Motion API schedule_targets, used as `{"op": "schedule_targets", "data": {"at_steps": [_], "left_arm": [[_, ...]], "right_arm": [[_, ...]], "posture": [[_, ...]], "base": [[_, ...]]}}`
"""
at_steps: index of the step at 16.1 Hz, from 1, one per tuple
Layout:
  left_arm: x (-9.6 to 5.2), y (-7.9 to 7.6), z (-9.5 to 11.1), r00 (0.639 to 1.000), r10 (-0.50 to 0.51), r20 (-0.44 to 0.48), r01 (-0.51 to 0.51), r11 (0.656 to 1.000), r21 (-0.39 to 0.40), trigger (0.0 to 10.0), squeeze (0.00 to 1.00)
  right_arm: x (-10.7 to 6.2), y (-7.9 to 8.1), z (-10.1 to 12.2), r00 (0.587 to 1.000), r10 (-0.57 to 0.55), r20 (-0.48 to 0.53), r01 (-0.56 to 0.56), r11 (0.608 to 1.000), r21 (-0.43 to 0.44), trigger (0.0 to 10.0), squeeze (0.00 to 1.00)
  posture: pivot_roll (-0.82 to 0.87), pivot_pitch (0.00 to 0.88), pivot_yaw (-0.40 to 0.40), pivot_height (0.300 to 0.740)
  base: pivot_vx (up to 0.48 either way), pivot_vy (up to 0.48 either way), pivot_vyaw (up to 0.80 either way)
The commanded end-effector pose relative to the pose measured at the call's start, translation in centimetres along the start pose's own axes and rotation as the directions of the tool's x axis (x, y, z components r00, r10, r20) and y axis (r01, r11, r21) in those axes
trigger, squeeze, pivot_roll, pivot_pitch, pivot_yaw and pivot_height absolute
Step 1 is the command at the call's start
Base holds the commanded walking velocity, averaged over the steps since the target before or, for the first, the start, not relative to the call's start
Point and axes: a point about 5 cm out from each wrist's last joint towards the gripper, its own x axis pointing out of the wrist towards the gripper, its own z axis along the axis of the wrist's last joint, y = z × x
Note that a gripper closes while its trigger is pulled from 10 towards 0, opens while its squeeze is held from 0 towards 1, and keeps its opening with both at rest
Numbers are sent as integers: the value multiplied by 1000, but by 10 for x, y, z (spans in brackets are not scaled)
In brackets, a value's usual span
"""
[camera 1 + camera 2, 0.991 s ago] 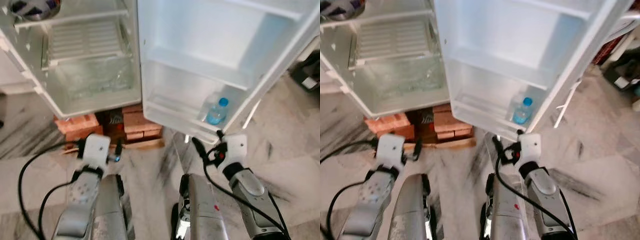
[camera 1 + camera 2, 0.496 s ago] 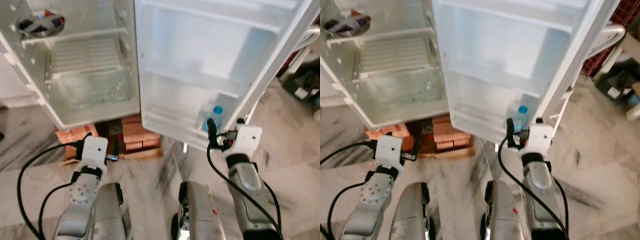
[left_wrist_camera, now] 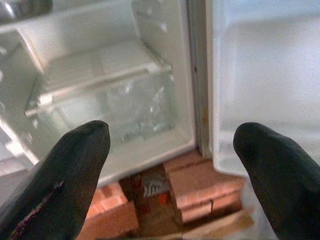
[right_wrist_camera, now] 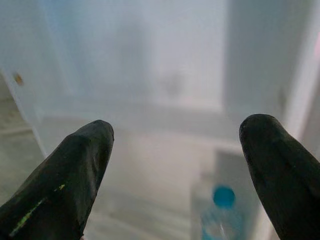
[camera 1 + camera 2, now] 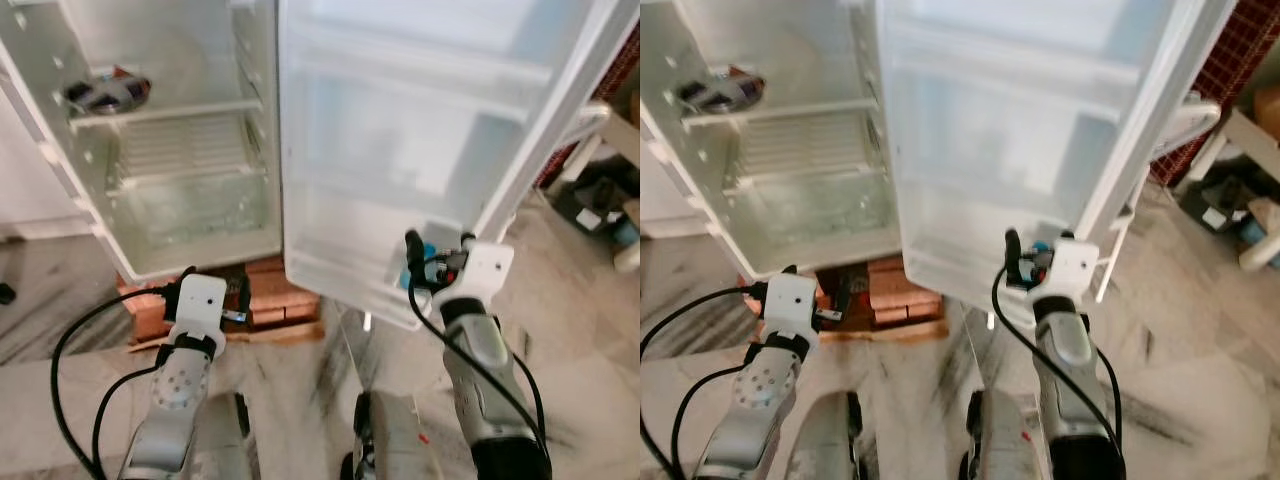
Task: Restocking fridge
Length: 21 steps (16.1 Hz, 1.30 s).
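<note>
The right gripper (image 4: 175, 165) has risen toward the door-shelf bottle (image 4: 218, 215), jaws spread.

Grey-veined white marble floor (image 5: 590, 330) lying pale in diffuse light. Stack of red-orange bricks (image 5: 285, 290) sitting on a light wooden board (image 5: 895, 328). Dark red lattice screen (image 5: 1225, 70) standing at far right, clutter lying below it.

Both arms are silver metal with white boxy wrist blocks, black cables looping off them, and rounded black fingers (image 3: 75, 165), one scuffed.
</note>
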Motion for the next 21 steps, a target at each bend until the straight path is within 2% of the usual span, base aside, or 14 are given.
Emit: {"op": "schedule_targets", "data": {"at_steps": [1, 4, 8, 10, 13, 14, 15, 16, 17, 19, 21], "left_arm": [[4, -1, 5, 999, -18, 28, 17, 1000, 22, 10000, 0], [4, -2, 6, 999, -36, 34, 35, 999, 32, 10000, 0], [0, -9, 5, 998, -55, 30, 54, 998, 32, 10000, 0], [-2, -12, 5, 997, -60, 42, 60, 998, -8, 10000, 0], [-1, -11, 6, 998, -44, 38, 44, 999, 5, 10000, 0], [-1, -9, 7, 999, -34, 39, 34, 999, 1, 10000, 0], [-1, -9, 7, 999, -34, 39, 34, 999, 1, 10000, 0], [-1, -9, 6, 999, -37, 37, 37, 999, 9, 10000, 0], [-2, -9, 6, 999, -39, 35, 38, 999, 17, 10000, 0], [-1, -8, 5, 999, -32, 27, 31, 999, 15, 10000, 0], [-2, -9, 5, 999, -35, 25, 35, 999, 17, 10000, 0]], "right_arm": [[4, 2, 5, 1000, 10, 25, -10, 1000, 3, 10000, 0], [4, -1, 6, 1000, -2, 31, 2, 1000, -12, 10000, 0], [0, -2, 3, 1000, 2, 20, -2, 1000, -24, 10000, 0], [-4, -4, -4, 1000, -1, -12, 1, 1000, -20, 10000, 0], [-9, -5, -14, 999, 1, -47, -2, 1000, -23, 10000, 0], [-9, -2, -11, 1000, 17, -25, -18, 1000, -23, 10000, 0], [-10, 4, -12, 998, 60, -31, -59, 998, 24, 10000, 0], [-12, 11, -5, 993, 117, 17, -117, 993, 21, 10000, 0], [-12, 7, -11, 997, 79, -24, -80, 997, -22, 10000, 0], [-11, 2, -15, 997, 55, -53, -57, 998, -38, 10000, 0], [-11, 4, -16, 994, 90, -67, -91, 996, -13, 10000, 0]], "posture": [[99, 20, -62, 703], [89, 40, -56, 740], [86, 73, -63, 740], [83, 84, -68, 740], [84, 98, -70, 740], [83, 103, -69, 740], [81, 106, -67, 740], [80, 108, -66, 740], [79, 110, -66, 740], [75, 114, -63, 740], [72, 114, -62, 740]], "base": [[0, 0, 0], [0, 0, 0], [0, 0, 0], [0, 0, 0], [0, 0, 0], [0, 0, 0], [0, 0, 0], [0, 0, 0], [0, 0, 0], [0, -298, 0], [0, -341, 0]]}}
